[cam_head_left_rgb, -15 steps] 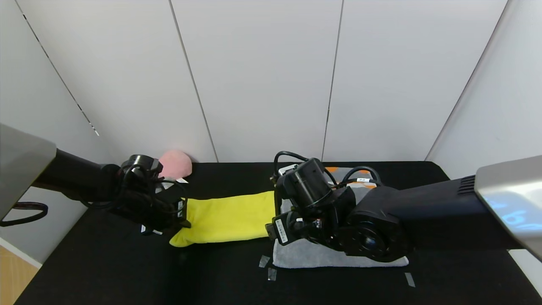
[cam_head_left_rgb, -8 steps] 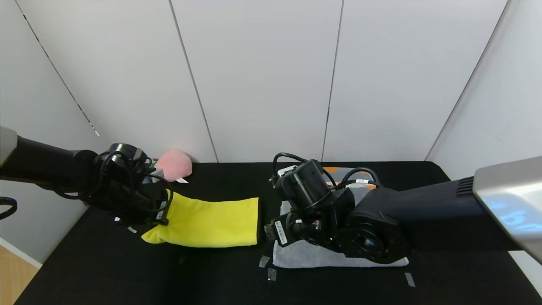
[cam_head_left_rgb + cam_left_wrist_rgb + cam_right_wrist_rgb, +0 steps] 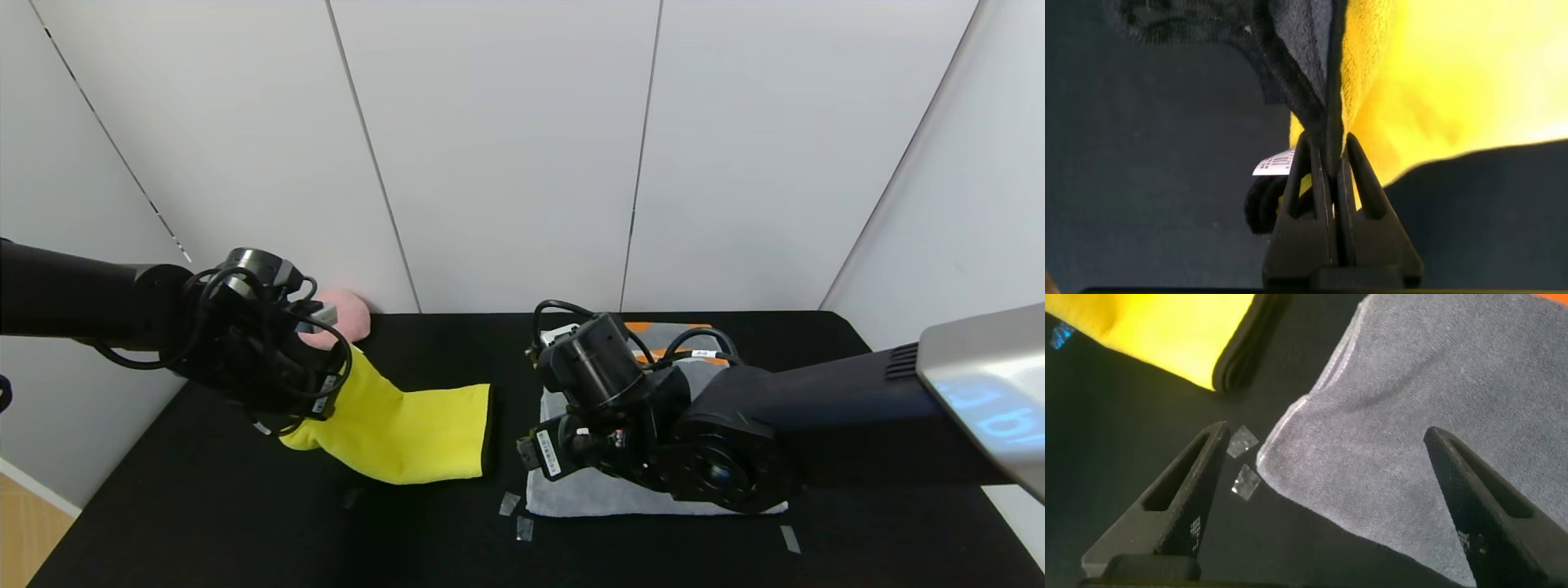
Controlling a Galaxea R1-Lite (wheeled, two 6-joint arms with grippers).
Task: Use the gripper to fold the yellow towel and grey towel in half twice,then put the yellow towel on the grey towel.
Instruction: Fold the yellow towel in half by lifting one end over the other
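Note:
The yellow towel [image 3: 408, 429] lies folded as a strip on the black table, its left end lifted. My left gripper [image 3: 314, 392] is shut on that raised end; the left wrist view shows its fingers [image 3: 1360, 192] pinching the black-edged yellow cloth [image 3: 1454, 73]. The grey towel [image 3: 604, 494] lies flat to the right, orange stripes [image 3: 645, 328] at its far end, mostly hidden by my right arm. My right gripper [image 3: 1327, 465] hovers open over the grey towel's near left corner [image 3: 1388, 449], holding nothing.
A pink soft object [image 3: 347, 314] sits at the back left against the wall. Small tape marks [image 3: 514, 514] lie on the table [image 3: 245, 523] near the grey towel's corner, another [image 3: 789, 539] at the right. White walls close the back and sides.
My left gripper has pulled the yellow towel's end to the left, then lifted it up. The towel's right end slid left, off the grey towel. The right gripper stayed about in place.

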